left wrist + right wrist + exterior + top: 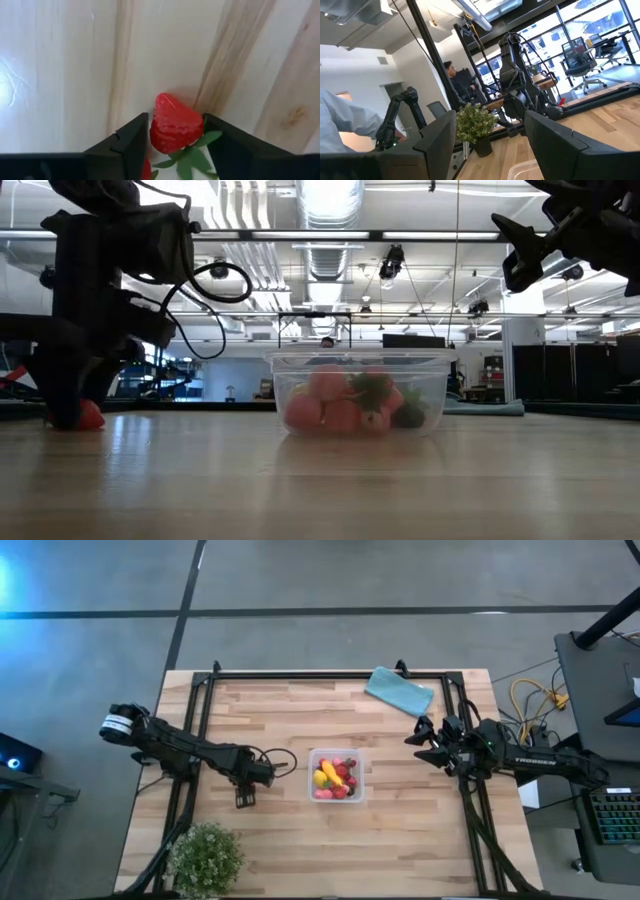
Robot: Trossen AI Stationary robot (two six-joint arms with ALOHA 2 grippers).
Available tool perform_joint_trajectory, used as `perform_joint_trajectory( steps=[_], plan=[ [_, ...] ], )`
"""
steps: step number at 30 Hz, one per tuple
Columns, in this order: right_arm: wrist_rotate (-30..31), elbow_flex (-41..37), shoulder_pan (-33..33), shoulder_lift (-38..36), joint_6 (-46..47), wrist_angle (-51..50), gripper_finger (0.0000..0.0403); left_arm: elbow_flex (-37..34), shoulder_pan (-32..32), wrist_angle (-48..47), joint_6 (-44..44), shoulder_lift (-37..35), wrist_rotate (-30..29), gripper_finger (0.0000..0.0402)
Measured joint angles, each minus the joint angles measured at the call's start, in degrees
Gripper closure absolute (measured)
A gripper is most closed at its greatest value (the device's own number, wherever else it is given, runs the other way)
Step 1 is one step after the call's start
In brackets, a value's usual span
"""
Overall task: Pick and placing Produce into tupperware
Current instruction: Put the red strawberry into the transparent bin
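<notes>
The clear tupperware (337,776) (360,393) stands mid-table and holds several toy fruits: red strawberries (325,412) and a yellow piece (322,778). My left gripper (245,797) (176,145) points down at the table left of the box. It is shut on a red toy strawberry (175,125) (89,415) with green leaves. My right gripper (420,743) (490,145) hangs open in the air right of the box, touching nothing. In the right wrist view only the box's corner (526,171) shows. My left gripper pinches the strawberry between its two fingers, one finger (131,142) on each side of the red body (162,131). The fingers come from above, pointing down. In the low view the strawberry's underside (90,424) sits at the table top.
A folded teal cloth (400,691) lies near the far edge, right of centre. A leafy green plant (207,858) stands at the near left corner. A black frame (330,675) runs around the table. Bare wood (400,840) lies near and right of the box.
</notes>
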Motion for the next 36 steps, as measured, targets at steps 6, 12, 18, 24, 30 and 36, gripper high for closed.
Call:
perform_joint_trajectory(
  steps=[6, 12, 18, 24, 30, 36],
  plan=[
    [0.0, 0.0, 0.0, 0.0, 0.0, 0.0, 0.0174, -0.4, 0.0, 1.6, 0.2, -0.1, -0.4, 0.0265],
    [0.0, 0.0, 0.0, 0.0, 0.0, 0.0, 0.0174, 2.7, 0.0, 3.4, 2.9, -0.7, -0.2, 0.0275],
    [0.0, 0.0, 0.0, 0.0, 0.0, 0.0, 0.0174, 12.5, 0.3, 11.7, 14.0, -1.3, -4.3, 0.0259],
    [0.0, 0.0, 0.0, 0.0, 0.0, 0.0, 0.0174, 19.1, 1.7, 25.7, 28.9, 1.6, -6.0, 0.0256],
    [0.0, 0.0, 0.0, 0.0, 0.0, 0.0, 0.0174, 24.3, 2.4, 24.7, 38.4, 10.0, -2.9, 0.0256],
    [0.0, 0.0, 0.0, 0.0, 0.0, 0.0, 0.0174, 29.3, 2.6, 24.5, 38.6, 15.0, -1.6, 0.0251]
  ],
)
